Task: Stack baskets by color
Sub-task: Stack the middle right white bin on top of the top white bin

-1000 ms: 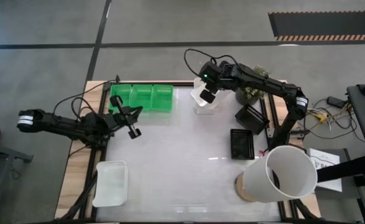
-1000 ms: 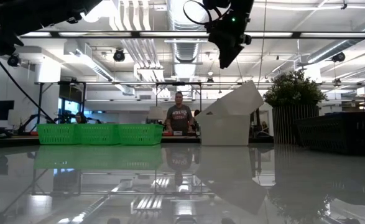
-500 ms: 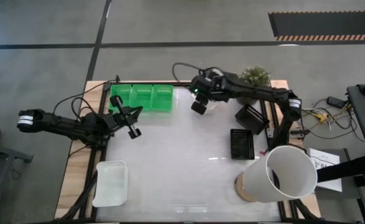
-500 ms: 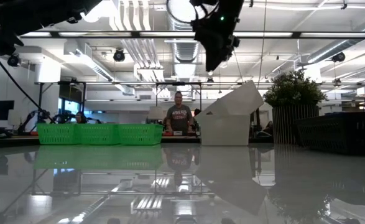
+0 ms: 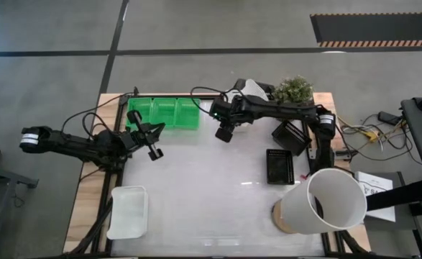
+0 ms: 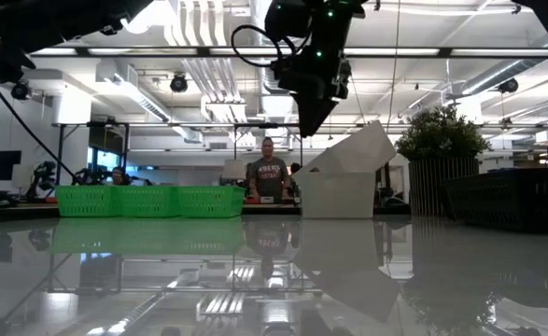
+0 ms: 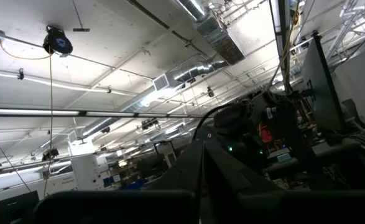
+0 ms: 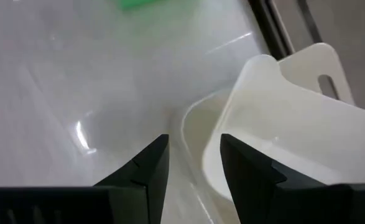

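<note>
Mid-task at the bench (image 5: 211, 208), with sorting by colour part done. Hovering over the far edge: the right pincer (image 5: 225, 134), fingers spread and carrying nothing, between the row of three green baskets (image 5: 164, 113) at the far-left corner and the pair of translucent white baskets (image 6: 337, 191) just beside it.

Seen past the pincer's own fingers (image 8: 146, 163): one white basket (image 8: 294, 118) lying tilted inside the lower white basket (image 8: 191, 124), not seated flat.

Parked at the left edge and clenched shut on nothing visible: the left pincer (image 5: 154, 151).

Elsewhere: a third white basket (image 5: 128, 211) alone at the near-left corner; two black mesh baskets (image 5: 280, 167) by the right edge, one leaning, neither nested; a large white cylinder (image 5: 326, 201) at the near-right corner; a potted plant (image 5: 293, 89) at the far-right corner.

Step in hand, by the look of it: building the white stack. Likely needed next: either pressing the tilted basket down level, or fetching the lone white one from the near-left corner, probably closer to the left arm. Called for in either case: a grip on a thin plastic rim and a square drop into the basket below. Green and black sets not yet stacked.
</note>
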